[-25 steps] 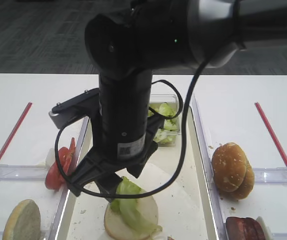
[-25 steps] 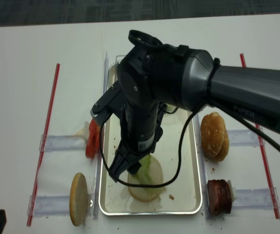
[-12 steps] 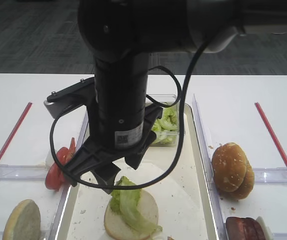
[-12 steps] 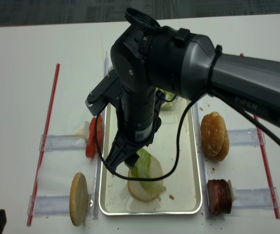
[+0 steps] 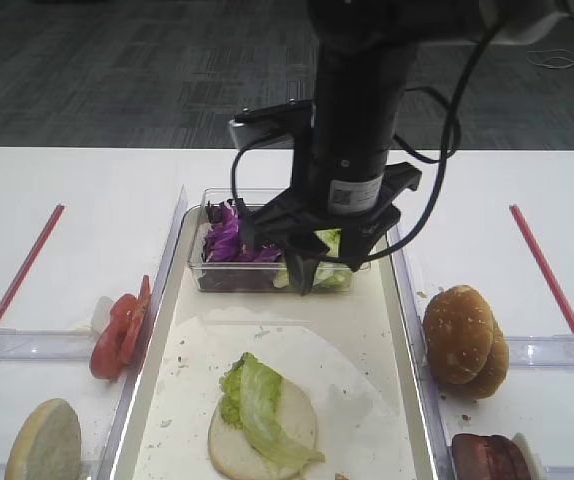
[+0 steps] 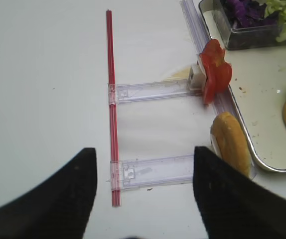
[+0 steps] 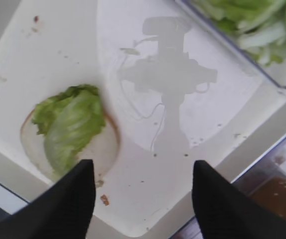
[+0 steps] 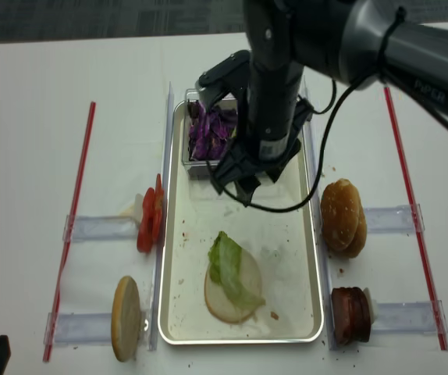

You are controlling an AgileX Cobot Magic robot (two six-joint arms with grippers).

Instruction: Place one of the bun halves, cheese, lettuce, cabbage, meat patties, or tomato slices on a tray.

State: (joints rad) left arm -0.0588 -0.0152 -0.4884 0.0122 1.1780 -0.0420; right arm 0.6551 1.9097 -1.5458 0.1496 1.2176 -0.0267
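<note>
The tray [image 8: 310,258] sits mid-table. On its near half lies a bun half [image 8: 232,295], cut face up, with a lettuce [image 8: 230,269] leaf draped across it, so two pieces look placed already. Judging by that, a burger stack is under way and the task is done.

The right gripper [image 8: 243,183] hangs above the far half of the tray, just near of the clear tub [image 5: 212,275] holding purple cabbage [image 5: 229,238] on the left and more green leaves on the right. In the right wrist view its fingers [image 7: 68,201] are spread wide with only bare tray floor between them; nothing is held. The bun and lettuce lie free, apart from the fingers.

The left gripper [image 6: 143,199] is off to the left over bare table, its fingers wide apart too, with nothing between them.

Still off the tray:
- tomato slices [image 8: 149,223], standing in a holder left of the tray.
- another bun half [image 8: 126,319], on edge in the near left holder.
- sesame bun tops [image 8: 343,219], right of the tray.
- meat patties [image 8: 350,315], near right.

No cheese that I can make out. Any next pick would probably be cabbage, patty or tomato, but I can't tell which. Only moving the arm away remains.
</note>
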